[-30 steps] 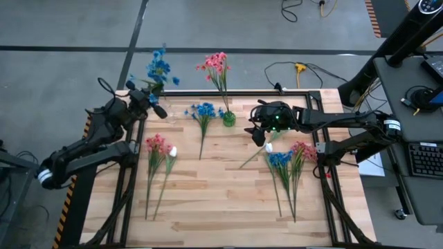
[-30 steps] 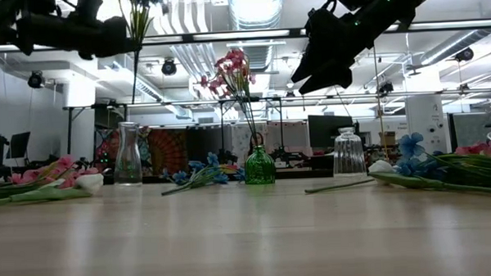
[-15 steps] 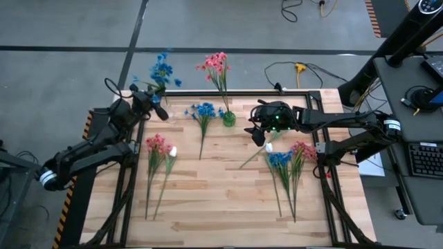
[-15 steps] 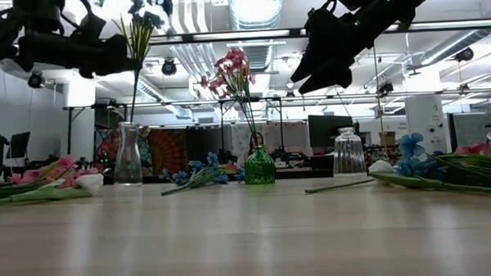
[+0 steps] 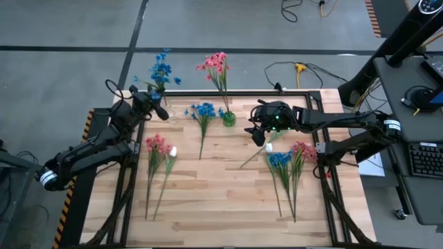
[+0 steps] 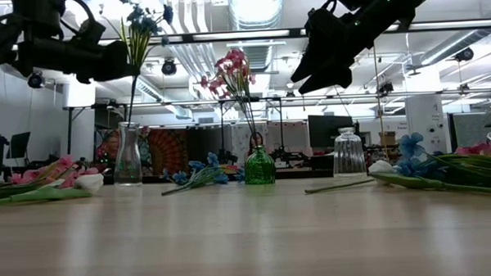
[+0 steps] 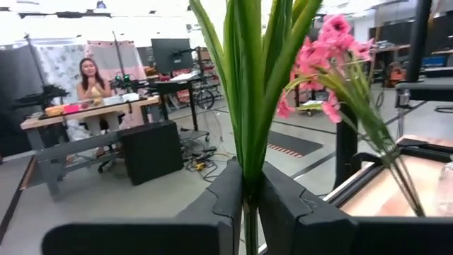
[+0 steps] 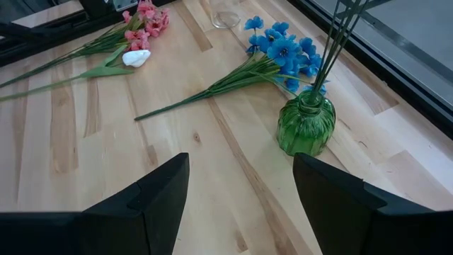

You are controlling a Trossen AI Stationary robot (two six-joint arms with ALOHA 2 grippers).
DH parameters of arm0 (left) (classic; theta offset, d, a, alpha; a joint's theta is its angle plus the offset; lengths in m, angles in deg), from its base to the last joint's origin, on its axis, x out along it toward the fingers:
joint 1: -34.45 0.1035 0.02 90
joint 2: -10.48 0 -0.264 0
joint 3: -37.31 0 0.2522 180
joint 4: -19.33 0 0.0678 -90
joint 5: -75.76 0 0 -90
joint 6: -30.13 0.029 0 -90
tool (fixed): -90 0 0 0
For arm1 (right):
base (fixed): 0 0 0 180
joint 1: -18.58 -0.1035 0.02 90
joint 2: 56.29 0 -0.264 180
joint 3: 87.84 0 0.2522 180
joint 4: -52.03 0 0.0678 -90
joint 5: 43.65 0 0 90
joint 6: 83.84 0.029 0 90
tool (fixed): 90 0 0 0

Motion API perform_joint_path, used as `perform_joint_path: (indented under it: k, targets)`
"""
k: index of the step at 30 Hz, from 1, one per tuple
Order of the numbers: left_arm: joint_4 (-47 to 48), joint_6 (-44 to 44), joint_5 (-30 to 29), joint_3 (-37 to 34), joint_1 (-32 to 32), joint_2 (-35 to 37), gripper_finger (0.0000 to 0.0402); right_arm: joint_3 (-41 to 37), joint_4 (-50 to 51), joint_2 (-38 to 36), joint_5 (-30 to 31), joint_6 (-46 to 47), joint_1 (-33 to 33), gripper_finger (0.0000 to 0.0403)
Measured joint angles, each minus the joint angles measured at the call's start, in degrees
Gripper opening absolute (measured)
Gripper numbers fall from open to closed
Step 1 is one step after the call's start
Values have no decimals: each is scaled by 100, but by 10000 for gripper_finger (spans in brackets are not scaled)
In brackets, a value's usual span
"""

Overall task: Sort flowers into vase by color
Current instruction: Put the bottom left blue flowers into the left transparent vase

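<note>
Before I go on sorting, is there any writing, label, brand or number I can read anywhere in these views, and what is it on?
No readable text in any view.
Green vase: no label.
Two clear vases: no label.
Left gripper, clamped on green stems: no marking shows.
Right gripper: no marking shows.
Keyboard beside the table: keys too small to read.
Screens in the room behind: too blurred to read.

Grey concrete floor [image 5: 208, 28], ceiling lights [image 6: 253, 5], a desk [image 7: 92, 117] with a seated person [image 7: 90, 78].
</note>
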Motion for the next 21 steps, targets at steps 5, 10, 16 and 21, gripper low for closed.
perform_joint_path:
  k: [5, 10, 16, 21]
  targets:
    - [5, -123, -284, -35, 0, -73, 27, 0, 0, 0, 0, 0, 1, 244]
    - [0, -215, -283, -35, 0, -99, 28, 0, 0, 0, 0, 0, 0, 244]
    - [6, -309, -271, -35, 0, -93, 32, 0, 0, 0, 0, 0, 1, 244]
    - [152, -418, -264, -35, 0, -90, 63, 0, 0, 0, 0, 0, 1, 244]
